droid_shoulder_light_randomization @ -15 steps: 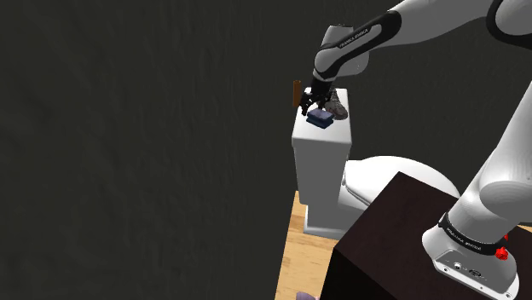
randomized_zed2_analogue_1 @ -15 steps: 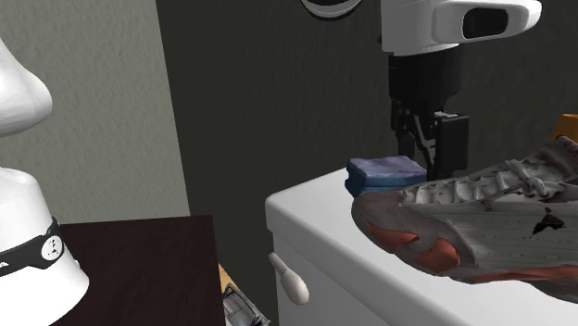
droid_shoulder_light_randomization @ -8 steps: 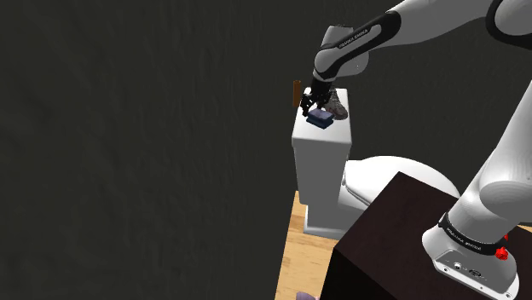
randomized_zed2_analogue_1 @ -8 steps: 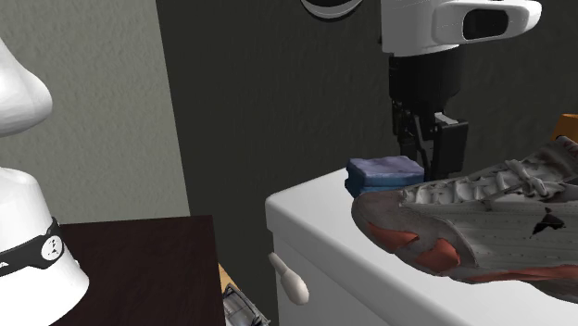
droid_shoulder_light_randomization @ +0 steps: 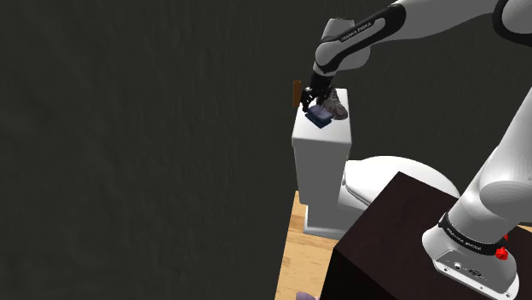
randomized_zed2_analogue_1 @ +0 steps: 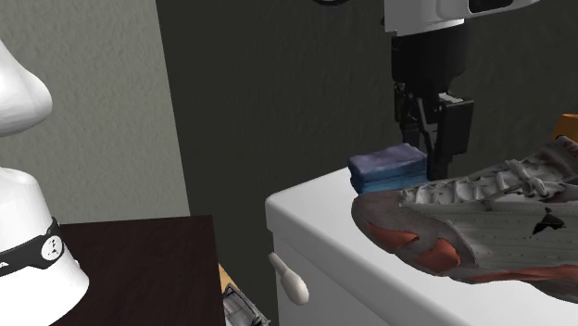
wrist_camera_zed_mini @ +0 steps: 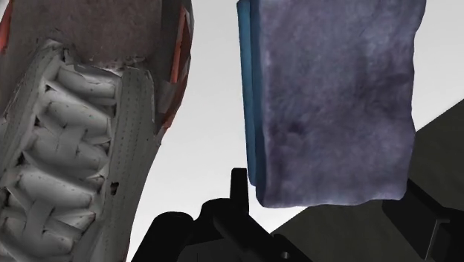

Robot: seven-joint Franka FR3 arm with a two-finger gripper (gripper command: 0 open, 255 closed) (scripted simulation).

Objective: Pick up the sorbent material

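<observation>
Since a moment ago the hand [randomized_zed2_analogue_1: 433,159] is rising a little, and the sponge [randomized_zed2_analogue_1: 387,165] is coming up with it, its near end now tipping higher off the white toilet tank lid [randomized_zed2_analogue_1: 315,218]. The black fingers are clasping the sponge between them, one on each side, so the grasp is looking made. The sponge itself, blue underneath with a greyish-purple top, is hanging just above the back part of the lid, close to the dark wall [droid_shoulder_light_randomization: 153,128]. I'm judging the pick as mostly done: the closing is finished and the lift is only beginning, so what is remaining is carrying it clearly up and away. Room is looking tight on one side, since a grey and red shoe [randomized_zed2_analogue_1: 482,218] is lying on the lid just beside the sponge, and an orange-brown object [droid_shoulder_light_randomization: 297,91] is standing near the lid's far end. The wall is sitting right behind, so straight up is looking like the freest way out, with open space above the tank.
</observation>
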